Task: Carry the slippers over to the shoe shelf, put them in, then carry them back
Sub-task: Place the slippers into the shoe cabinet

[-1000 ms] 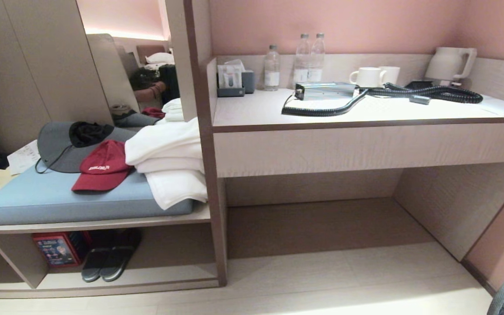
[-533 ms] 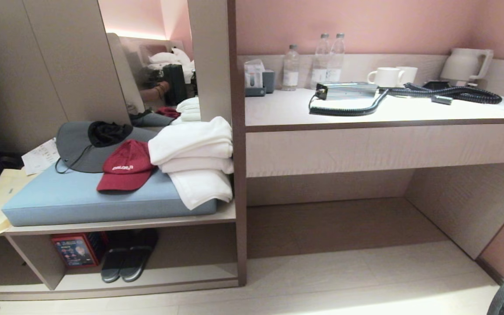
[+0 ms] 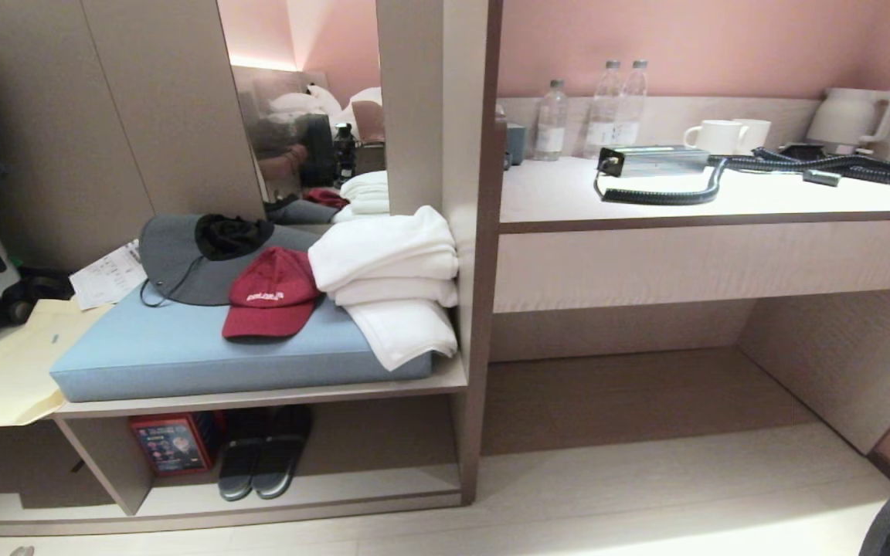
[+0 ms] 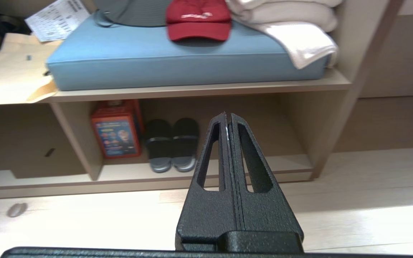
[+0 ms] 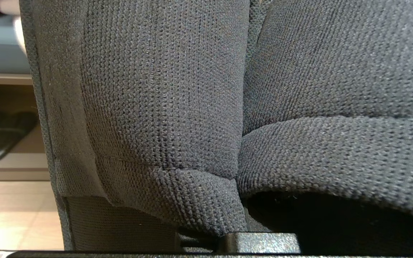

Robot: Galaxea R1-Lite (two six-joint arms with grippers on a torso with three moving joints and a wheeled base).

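Carrying the slippers (image 5: 228, 107) pinched in our right gripper, left gripper (image 4: 228, 116) pressed together and empty; we steer toward the shoe shelf (image 3: 383, 494)'s free right corner, beside the darker pair (image 3: 263, 459).

1. Shoe shelf (image 3: 259, 506): open front, low ceiling under the bench board.
2. Left part blocked by a red box (image 3: 169, 442) and dark slippers (image 3: 263, 462), side by side.
3. Right part, up to the divider panel (image 3: 472, 386), free.
4. Floor (image 3: 646, 494) before it bare.

Hotel room: kettle (image 3: 850, 117), water bottles (image 3: 615, 108), folded towels (image 3: 391, 282)
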